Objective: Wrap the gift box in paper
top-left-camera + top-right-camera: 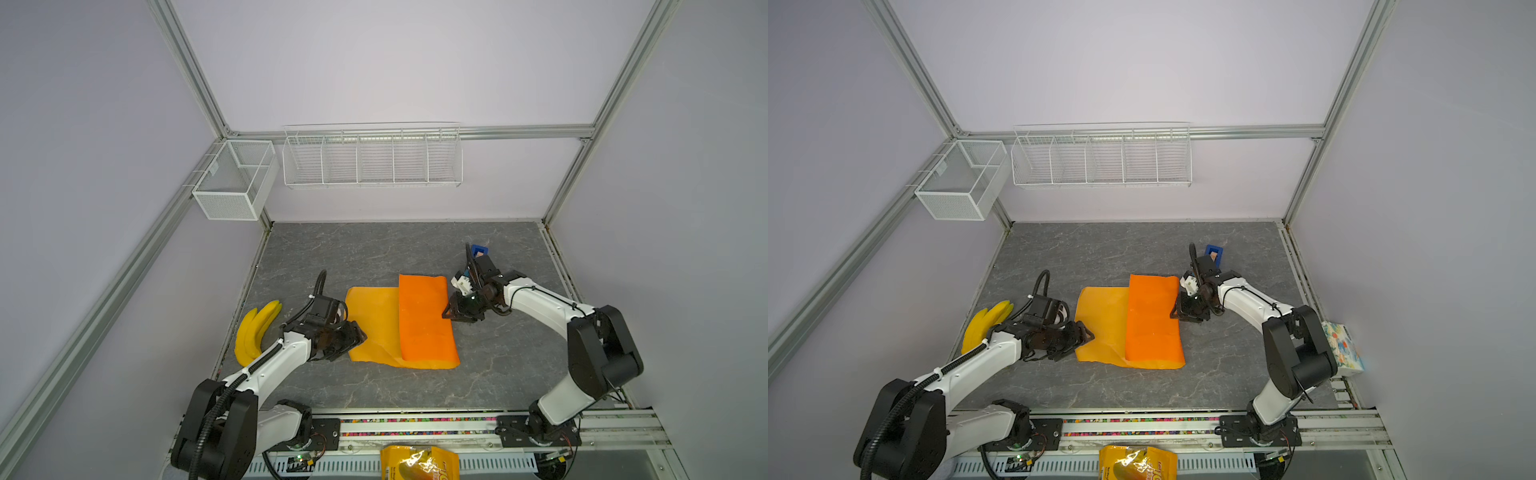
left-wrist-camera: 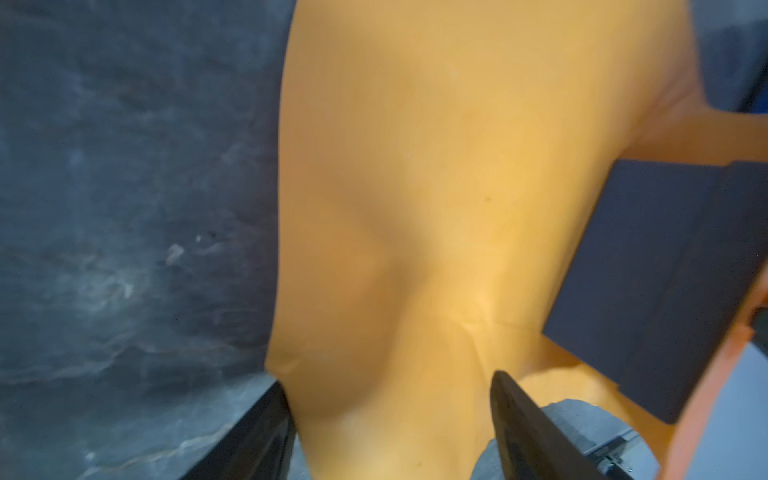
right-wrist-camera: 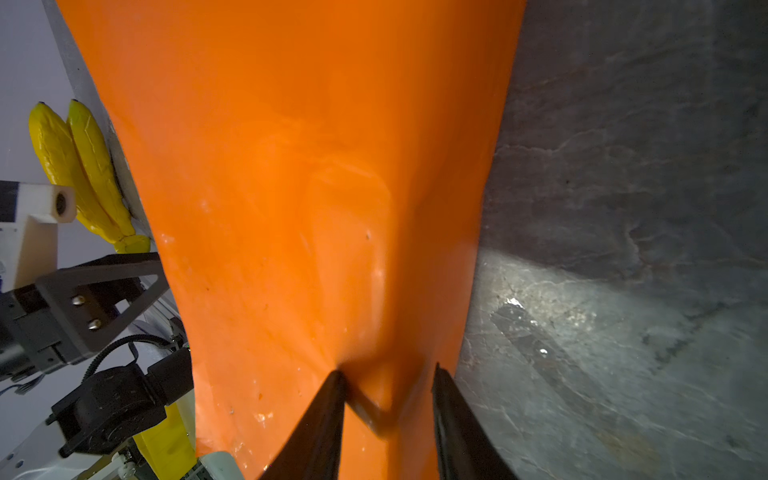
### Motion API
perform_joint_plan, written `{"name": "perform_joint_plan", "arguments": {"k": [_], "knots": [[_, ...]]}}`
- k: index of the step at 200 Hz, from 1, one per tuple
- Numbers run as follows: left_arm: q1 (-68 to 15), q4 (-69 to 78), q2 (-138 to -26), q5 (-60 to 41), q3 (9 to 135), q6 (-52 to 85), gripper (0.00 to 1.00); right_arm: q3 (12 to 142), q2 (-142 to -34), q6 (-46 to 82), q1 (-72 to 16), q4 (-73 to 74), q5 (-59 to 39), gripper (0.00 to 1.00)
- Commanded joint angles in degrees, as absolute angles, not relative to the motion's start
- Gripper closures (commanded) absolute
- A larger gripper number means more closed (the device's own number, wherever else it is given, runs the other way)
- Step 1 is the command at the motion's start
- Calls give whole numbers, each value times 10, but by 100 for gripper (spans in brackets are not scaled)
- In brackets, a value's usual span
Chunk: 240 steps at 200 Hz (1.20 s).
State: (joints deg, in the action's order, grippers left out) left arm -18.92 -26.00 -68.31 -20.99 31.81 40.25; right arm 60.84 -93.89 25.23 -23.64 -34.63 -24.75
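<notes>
Grey marbled tabletop point(image 1: 374, 249), pale walls, aluminium frame. The paper point(image 1: 424, 320) lies mid-table, its right part doubled over and brighter orange than the flat part beside it. The gift box point(image 2: 665, 291) sits under that fold. It shows only in the left wrist view and is hidden in both top views.

Right gripper point(image 1: 448, 311) is at the fold's right edge, its jaws about half closed on the paper, which puckers against one finger point(image 3: 328, 415). Left gripper point(image 1: 360, 337) is at the sheet's left edge, its jaws wide apart with the sheet between them and nothing clamped.

Bananas point(image 1: 255, 328) lie left of the left arm, at the table edge. A blue tape dispenser point(image 1: 480, 250) stands behind the right arm. A yellow snack bag point(image 1: 419, 463) is at the front rail. A wire basket point(image 1: 372, 158) hangs on the back wall.
</notes>
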Motion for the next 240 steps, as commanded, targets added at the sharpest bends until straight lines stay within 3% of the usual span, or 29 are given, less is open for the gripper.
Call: {"name": "perform_joint_plan", "arguments": {"k": [1,37,71,82,111,154,206,240], "knots": [[-153,-224,-682,-256,331,357,26,589,-955,246,-237,-358,-234,62],[-91,-165,-729,-333,340,333,25,595,-956,244,-237,-362,-240,62],[-68,-149,-783,-339,367,308,27,594,-954,243,-237,-366,-240,62],[-63,-149,-803,-343,377,299,31,592,-955,244,-237,-365,-242,62],[-54,-145,-842,-340,395,281,54,591,-953,244,-237,-366,-240,62],[-54,-159,-862,-322,410,259,68,589,-949,247,-237,-365,-238,62],[-54,-198,-875,-288,430,219,75,589,-945,246,-237,-369,-237,62],[-54,-194,-862,-277,428,219,91,589,-945,246,-237,-371,-234,62]]}}
